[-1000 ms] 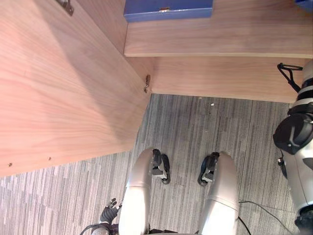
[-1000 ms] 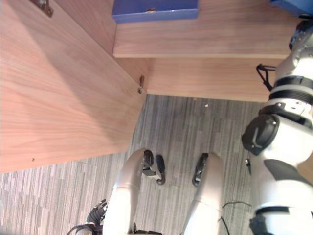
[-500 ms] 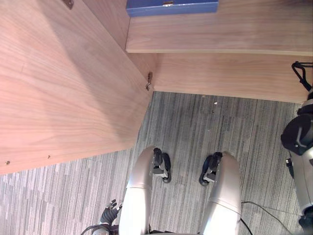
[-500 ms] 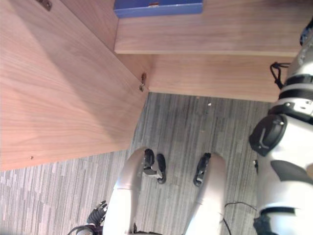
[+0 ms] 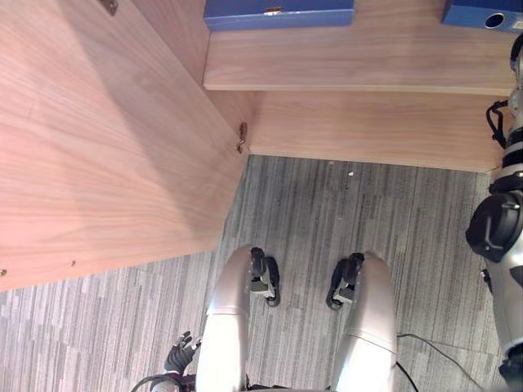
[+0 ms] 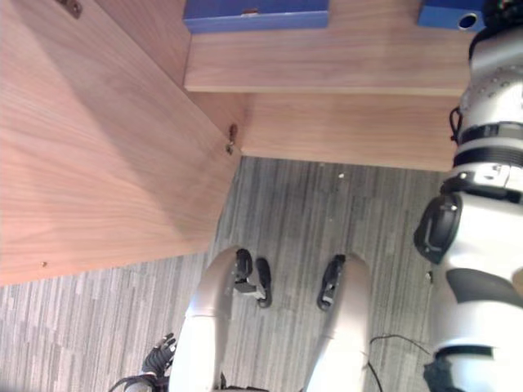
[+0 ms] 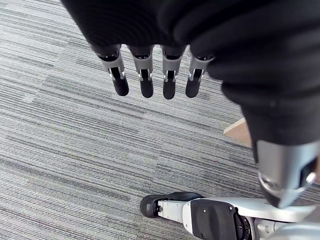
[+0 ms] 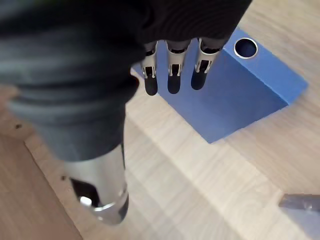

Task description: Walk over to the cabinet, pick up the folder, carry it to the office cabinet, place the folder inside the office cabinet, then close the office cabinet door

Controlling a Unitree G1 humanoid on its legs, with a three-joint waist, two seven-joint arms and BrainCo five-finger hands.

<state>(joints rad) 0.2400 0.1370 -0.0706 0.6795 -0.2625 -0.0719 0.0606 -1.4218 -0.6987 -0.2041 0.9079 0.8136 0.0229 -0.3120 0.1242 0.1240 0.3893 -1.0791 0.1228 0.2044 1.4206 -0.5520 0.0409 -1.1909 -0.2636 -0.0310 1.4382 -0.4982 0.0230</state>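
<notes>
A blue folder (image 8: 240, 95) with a round finger hole lies flat on the wooden shelf (image 5: 359, 65) of the office cabinet, at the shelf's right end (image 5: 482, 12). My right hand (image 8: 172, 70) hovers just above it with straight fingers, open and apart from it. The right arm rises along the right edge of the eye views. My left hand (image 7: 145, 82) hangs low beside me over the carpet (image 5: 180, 357), fingers straight and holding nothing.
The cabinet's wooden door (image 5: 106, 147) stands swung open on my left, with a metal hinge (image 5: 241, 139) at its inner edge. A second blue folder (image 5: 278, 12) lies further left on the same shelf. Grey striped carpet (image 5: 343, 212) lies below.
The folder with the hole now shows lying free on the shelf at the upper right, with the right arm stretched up beside it. The whole picture has shifted slightly.
</notes>
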